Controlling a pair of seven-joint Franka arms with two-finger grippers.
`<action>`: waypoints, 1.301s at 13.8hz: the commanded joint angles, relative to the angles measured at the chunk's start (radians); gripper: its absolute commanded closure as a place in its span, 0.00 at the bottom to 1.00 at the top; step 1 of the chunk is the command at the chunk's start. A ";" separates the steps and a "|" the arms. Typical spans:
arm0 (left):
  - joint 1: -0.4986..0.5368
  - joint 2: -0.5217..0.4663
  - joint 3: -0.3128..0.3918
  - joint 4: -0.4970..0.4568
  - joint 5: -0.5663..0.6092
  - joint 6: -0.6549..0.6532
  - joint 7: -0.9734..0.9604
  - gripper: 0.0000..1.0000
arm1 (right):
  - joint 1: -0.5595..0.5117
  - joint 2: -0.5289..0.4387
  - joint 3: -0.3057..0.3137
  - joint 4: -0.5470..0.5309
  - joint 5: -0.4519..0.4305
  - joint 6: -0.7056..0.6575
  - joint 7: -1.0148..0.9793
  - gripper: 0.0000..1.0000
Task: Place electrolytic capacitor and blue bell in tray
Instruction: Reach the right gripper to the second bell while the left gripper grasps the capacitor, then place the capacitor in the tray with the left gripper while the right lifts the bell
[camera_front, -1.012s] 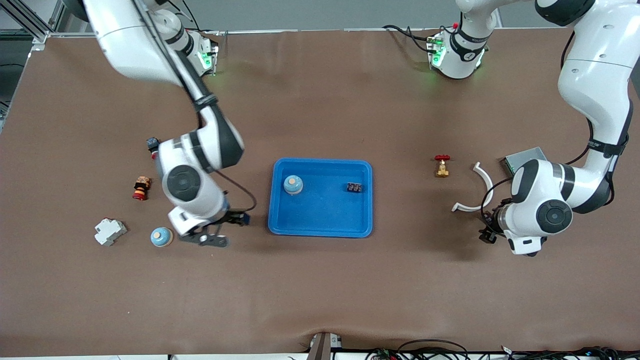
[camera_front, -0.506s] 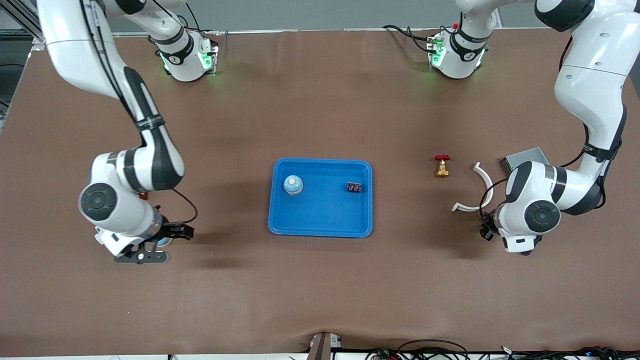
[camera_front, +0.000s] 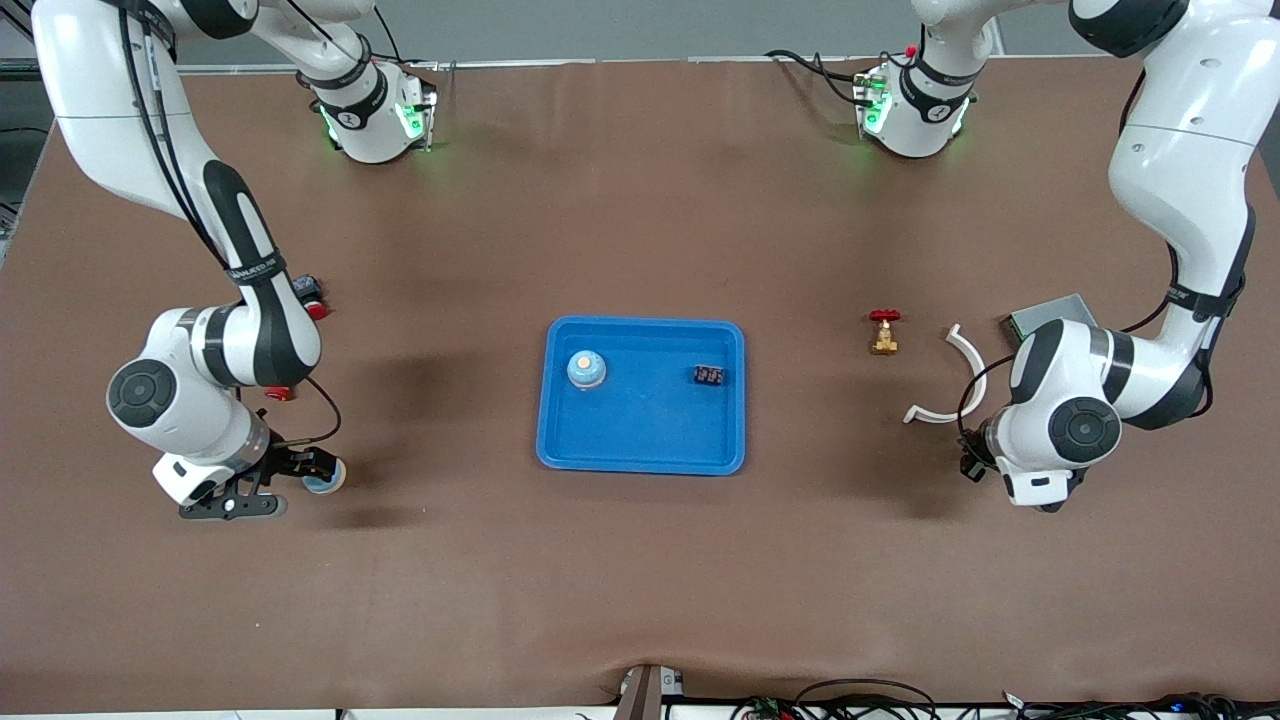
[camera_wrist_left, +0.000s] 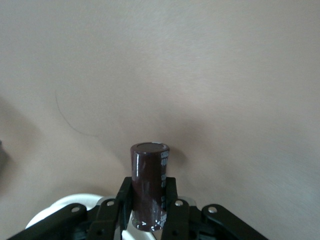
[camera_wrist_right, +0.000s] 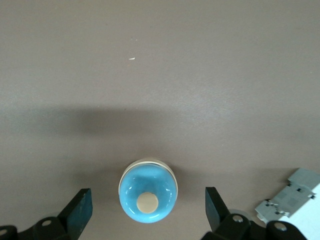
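1. Left tool grips the upright electrolytic capacitor above bare desk, well apart from the tray
2. Right tool, fingers spread, hovers directly over a blue bell; descend centred so both fingers clear its dome, then close

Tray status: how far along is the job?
Done: one blue bell and a small dark component already sit in the tray. In hand: the left gripper holds the electrolytic capacitor over the table. Left: carry it to the tray. The right gripper hangs open over a second blue bell.
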 joint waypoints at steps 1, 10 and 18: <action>-0.013 -0.052 -0.062 0.008 -0.024 -0.069 -0.046 1.00 | -0.016 -0.011 0.021 -0.032 0.015 0.043 0.000 0.00; -0.231 -0.020 -0.200 0.101 -0.037 -0.070 -0.350 1.00 | -0.025 0.054 0.024 -0.090 0.044 0.194 0.001 0.00; -0.383 0.035 -0.196 0.135 -0.057 0.021 -0.571 1.00 | -0.026 0.065 0.022 -0.084 0.046 0.192 -0.016 0.00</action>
